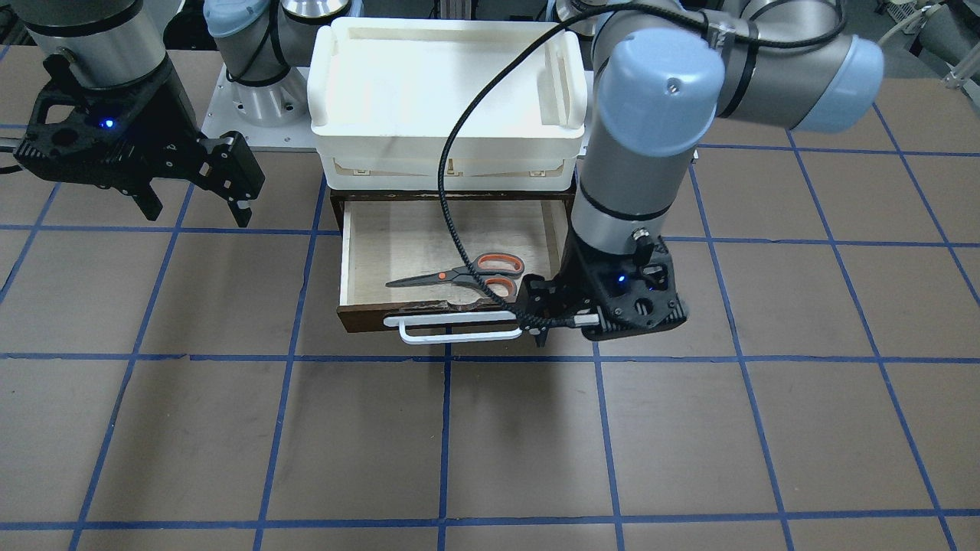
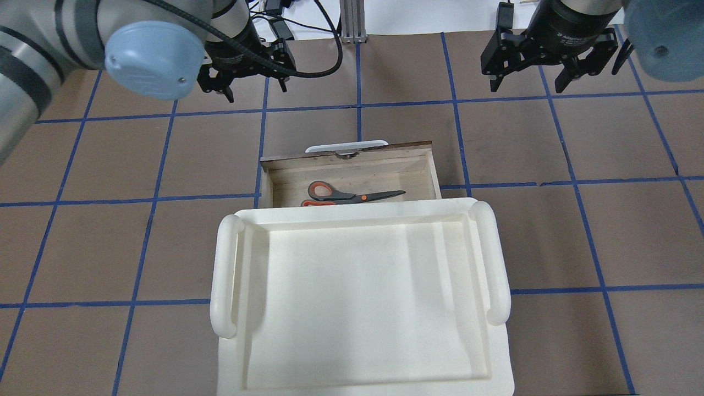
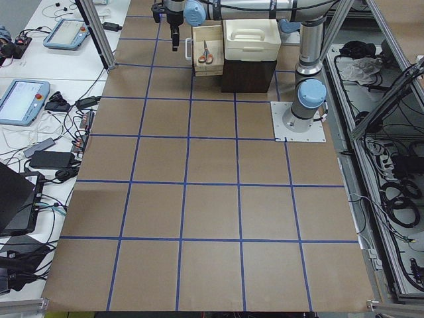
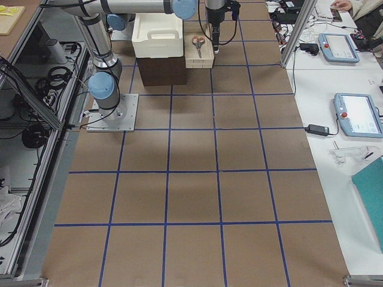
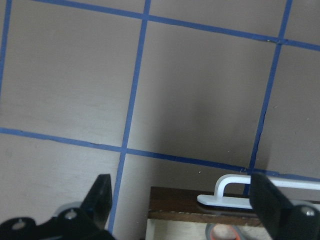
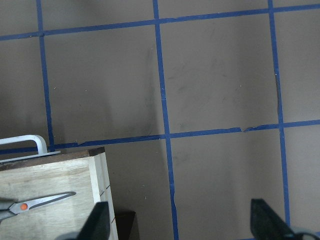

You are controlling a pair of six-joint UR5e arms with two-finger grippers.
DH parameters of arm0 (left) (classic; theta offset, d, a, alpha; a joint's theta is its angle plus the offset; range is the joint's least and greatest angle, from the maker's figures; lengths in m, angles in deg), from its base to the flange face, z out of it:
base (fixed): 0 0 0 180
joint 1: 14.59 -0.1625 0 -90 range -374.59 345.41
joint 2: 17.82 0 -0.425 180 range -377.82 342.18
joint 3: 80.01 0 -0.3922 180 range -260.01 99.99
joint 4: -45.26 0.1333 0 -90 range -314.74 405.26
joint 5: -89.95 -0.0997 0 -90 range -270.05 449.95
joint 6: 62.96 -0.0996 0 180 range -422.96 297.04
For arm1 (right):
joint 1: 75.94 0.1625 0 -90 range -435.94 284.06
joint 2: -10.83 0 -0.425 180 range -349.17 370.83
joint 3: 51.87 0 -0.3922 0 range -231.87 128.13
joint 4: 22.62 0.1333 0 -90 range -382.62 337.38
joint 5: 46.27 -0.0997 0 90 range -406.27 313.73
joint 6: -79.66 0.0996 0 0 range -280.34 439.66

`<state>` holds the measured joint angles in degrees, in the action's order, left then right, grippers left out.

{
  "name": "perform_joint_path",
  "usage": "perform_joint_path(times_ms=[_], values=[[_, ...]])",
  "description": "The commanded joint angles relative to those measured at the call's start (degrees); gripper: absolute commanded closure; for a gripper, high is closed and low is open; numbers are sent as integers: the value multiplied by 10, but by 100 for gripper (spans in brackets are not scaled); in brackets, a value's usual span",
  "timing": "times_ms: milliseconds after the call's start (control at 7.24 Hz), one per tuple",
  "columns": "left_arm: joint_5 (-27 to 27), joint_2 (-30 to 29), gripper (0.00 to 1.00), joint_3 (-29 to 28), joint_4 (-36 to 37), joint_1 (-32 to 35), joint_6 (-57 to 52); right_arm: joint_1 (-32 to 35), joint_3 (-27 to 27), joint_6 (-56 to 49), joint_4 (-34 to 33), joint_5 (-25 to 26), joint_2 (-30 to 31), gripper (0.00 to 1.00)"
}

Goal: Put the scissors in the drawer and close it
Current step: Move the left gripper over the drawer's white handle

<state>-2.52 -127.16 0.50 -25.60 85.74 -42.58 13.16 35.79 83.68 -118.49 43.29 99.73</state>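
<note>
Scissors (image 1: pixel 467 274) lie flat in the open drawer (image 1: pixel 360 317), down below the L gripper (image 1: pixel 538 314). R gripper (image 1: pixel 197 208) is far off to the side. Both have fingers apart, holding nothing. Drawer looks like stiff wood and prob. slides easy, so push on the brown front by the white handle (image 1: pixel 452 330). No words I can read.

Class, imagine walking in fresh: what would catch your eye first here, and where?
Grey-handled scissors with orange-lined loops lie inside the open dark-fronted wooden drawer, below a white plastic tray. The left pincer hangs open near the drawer's white bar handle; the right pincer, also open, hangs far aside.
</note>
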Motion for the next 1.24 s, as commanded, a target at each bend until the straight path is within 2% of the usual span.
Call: perform_joint_path(times_ms=[0, 276, 553, 1105], values=[[-22, -66, 3, -31, 55, 29, 29, 1, 9, 3, 2, -3, 8, 0], [-23, -107, 4, -54, 86, 35, 31, 16, 9, 3, 2, -17, 9, 0], [-21, -131, 4, -54, 105, 49, 32, 18, 10, -2, 6, -6, 7, 0], [20, -151, 1, -47, -2, 64, 17, 16, 10, -2, 7, -3, 6, 0]])
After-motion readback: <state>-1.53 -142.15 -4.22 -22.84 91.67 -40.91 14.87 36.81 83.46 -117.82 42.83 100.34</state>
